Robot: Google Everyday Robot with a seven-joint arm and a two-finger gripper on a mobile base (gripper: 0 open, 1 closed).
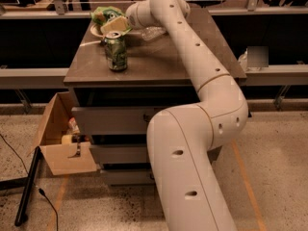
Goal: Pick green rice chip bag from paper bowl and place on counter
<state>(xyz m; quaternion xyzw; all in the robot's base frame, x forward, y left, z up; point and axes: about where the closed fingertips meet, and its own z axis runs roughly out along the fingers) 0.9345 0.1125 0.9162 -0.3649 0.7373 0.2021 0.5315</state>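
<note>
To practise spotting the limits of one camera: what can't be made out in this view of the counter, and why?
Camera view:
- green rice chip bag: lower part hidden by the paper bowl and the gripper, which is at the bowl beside the bag.
- paper bowl: near side behind the soda can.
- counter: a band covered by the arm.
- cardboard box contents: too small to name.

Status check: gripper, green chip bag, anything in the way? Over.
Gripper low over shallow off-white paper bowl, at crumpled light-green foil chip bag. Bag in bowl, not yet on glossy grey-brown counter. Green patterned soda can upright just in front of bowl.
</note>
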